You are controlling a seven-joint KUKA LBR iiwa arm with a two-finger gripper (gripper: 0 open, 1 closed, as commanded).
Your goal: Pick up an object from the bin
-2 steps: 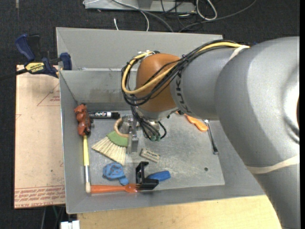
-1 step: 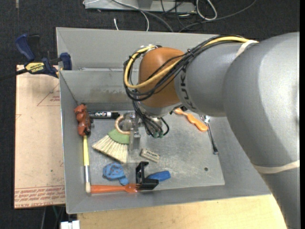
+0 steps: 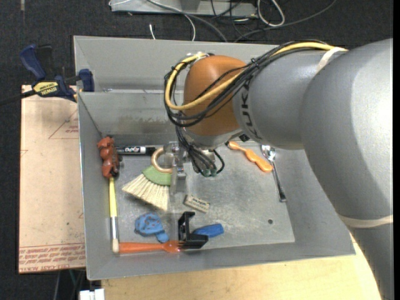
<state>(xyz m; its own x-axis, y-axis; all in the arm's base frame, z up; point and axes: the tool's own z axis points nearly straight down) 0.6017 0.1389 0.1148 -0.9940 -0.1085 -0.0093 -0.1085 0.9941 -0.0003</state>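
So the jaws are sitting right over the little whisk brush [image 3: 149,190] (green handle, straw bristles), which lies left of centre in the bin [image 3: 250,220], just below a black marker [image 3: 134,149]. Honestly, we can't tell if they're spread or pressed together. We'd guess the brush is light, with a stiff handle and floppy bristles that would splay and slip, so we'd grab the green handle rather than the straw, and we'd watch the small tag [image 3: 195,202] and black clip [image 3: 185,222] lying near it.
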